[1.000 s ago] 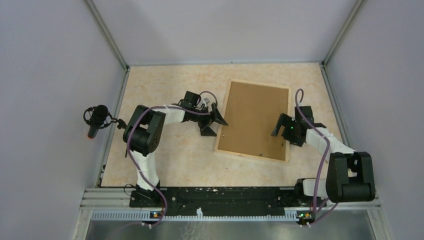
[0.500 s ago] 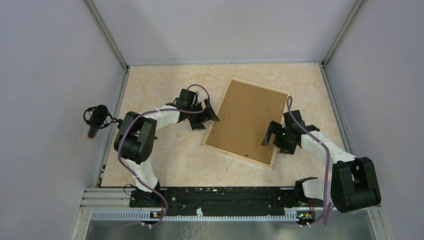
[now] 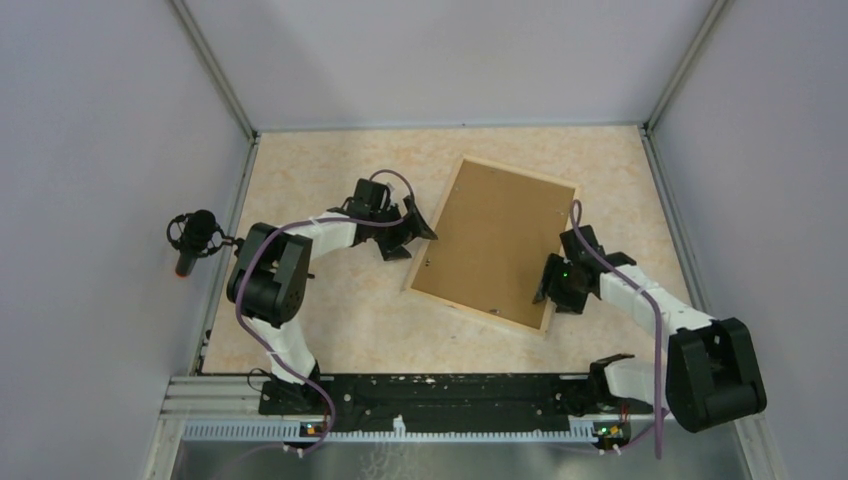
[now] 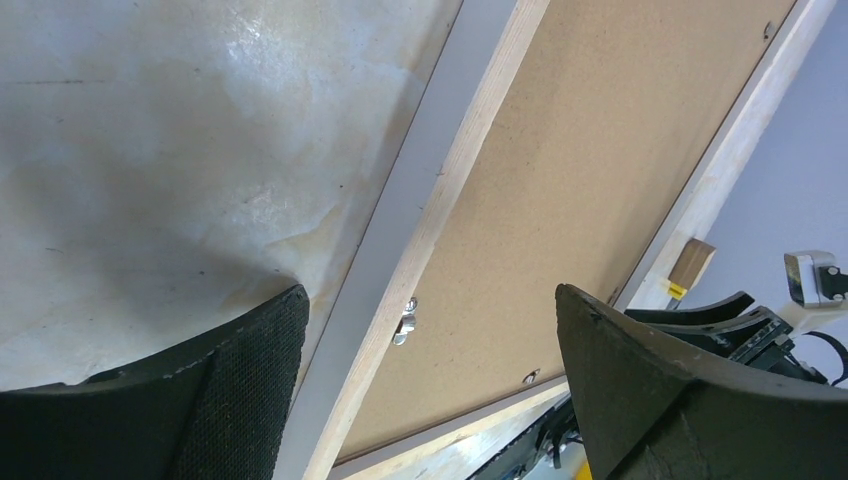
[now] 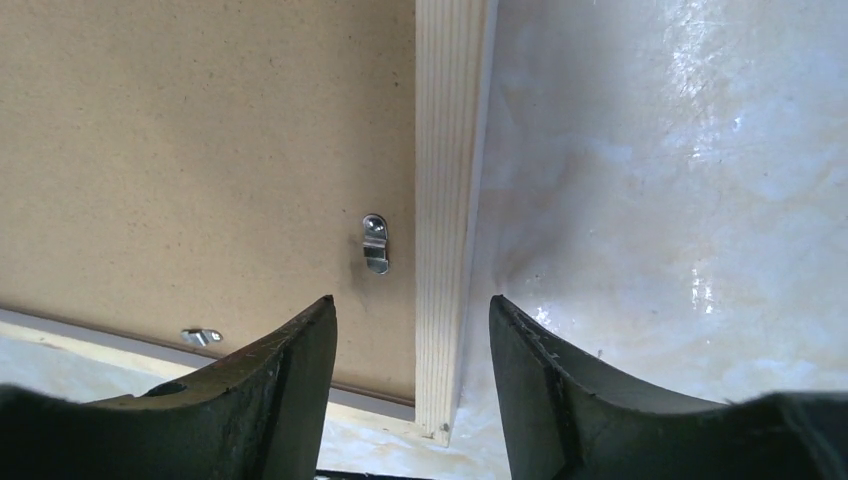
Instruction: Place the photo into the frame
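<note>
- Mostly hidden is the photo: the brown backing board fills the back of the frame, and whatever lies under it cannot be seen.
- Face down and skewed, the frame lies on the tabletop between the two arms.
- At its left strip the left claw is spread wide, one finger over the tabletop and the other over the board.
- Half spread, the right claw straddles the right strip beside a metal turn clip; contact cannot be told.
- A microphone sits well apart at the left rail.
</note>
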Motion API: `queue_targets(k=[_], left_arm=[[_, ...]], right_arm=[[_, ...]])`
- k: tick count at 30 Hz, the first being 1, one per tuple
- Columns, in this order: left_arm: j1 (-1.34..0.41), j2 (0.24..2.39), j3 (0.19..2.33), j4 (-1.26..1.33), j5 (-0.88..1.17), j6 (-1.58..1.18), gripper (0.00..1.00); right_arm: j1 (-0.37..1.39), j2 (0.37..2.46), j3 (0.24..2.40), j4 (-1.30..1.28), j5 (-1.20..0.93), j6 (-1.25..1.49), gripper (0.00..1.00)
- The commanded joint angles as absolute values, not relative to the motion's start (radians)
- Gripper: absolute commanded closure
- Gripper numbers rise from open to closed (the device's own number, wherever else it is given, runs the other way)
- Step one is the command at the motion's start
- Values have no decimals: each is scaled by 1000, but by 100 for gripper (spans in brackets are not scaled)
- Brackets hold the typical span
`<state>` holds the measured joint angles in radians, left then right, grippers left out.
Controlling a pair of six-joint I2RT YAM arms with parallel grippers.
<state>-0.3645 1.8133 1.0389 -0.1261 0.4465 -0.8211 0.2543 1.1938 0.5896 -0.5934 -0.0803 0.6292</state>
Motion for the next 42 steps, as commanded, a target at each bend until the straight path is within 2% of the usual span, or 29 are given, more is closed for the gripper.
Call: queue_targets(k=[1,7,13,19,23,27,31,35,42], left_arm=[[-361,1828,1003,-129,463,-840,3],[-360,1834,990,-106,504,-863,4],[-359,1830,991,-111,506,-863,4],[-354,1826,994,-115,505,-860,4],[-351,1837,996,-111,517,-861,4],[-331,1859,996,-106,552,-882,4],[-317,1848,978,-73,570,-896,4],[-307,1850,980,-75,572,-899,4],[-299,1855,975,-57,592,-910,4]], right_arm=[[322,1233,679,-648,46,647,43],[386,1321,726,-675,141,662,44],[390,1370,747,-675,181,645,53],[389,1394,764,-688,208,635,54],[389,1385,740,-673,177,639,66],[390,1391,737,-678,146,631,82],[390,1399,730,-682,191,627,88],[389,1418,750,-674,204,613,100],[390,1315,756,-679,218,609,100]])
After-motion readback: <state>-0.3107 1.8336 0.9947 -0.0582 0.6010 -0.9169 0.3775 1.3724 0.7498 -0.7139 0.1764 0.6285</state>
